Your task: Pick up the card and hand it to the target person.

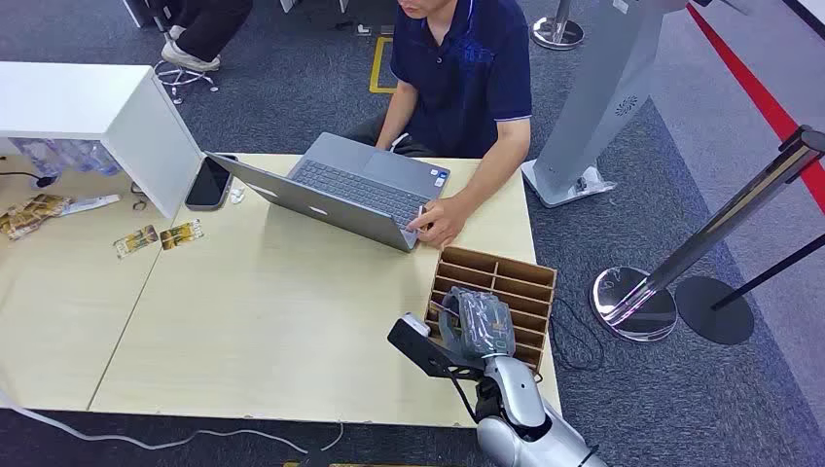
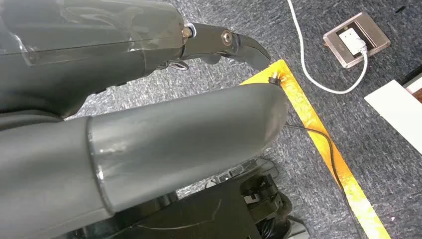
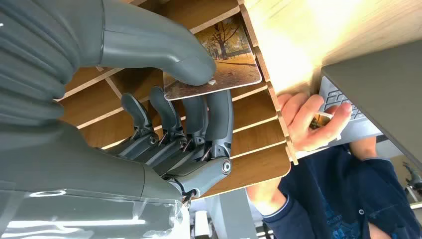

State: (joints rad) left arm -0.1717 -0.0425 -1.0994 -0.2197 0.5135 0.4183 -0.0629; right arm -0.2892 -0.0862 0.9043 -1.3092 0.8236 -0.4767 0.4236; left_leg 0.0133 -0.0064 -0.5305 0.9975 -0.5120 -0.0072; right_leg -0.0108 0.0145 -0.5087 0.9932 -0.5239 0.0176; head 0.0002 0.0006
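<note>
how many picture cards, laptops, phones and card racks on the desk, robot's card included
picture cards: 3, two loose on the wood desk, one pinched in the right hand
grey laptops: 1
dark phones: 1
brown slotted wooden racks: 1
total: 6

The card (image 3: 219, 64) (an autumn park scene with trees) is pinched between the right hand's (image 3: 164, 104) thumb and fingers, its far end jutting past the fingertips.
</note>
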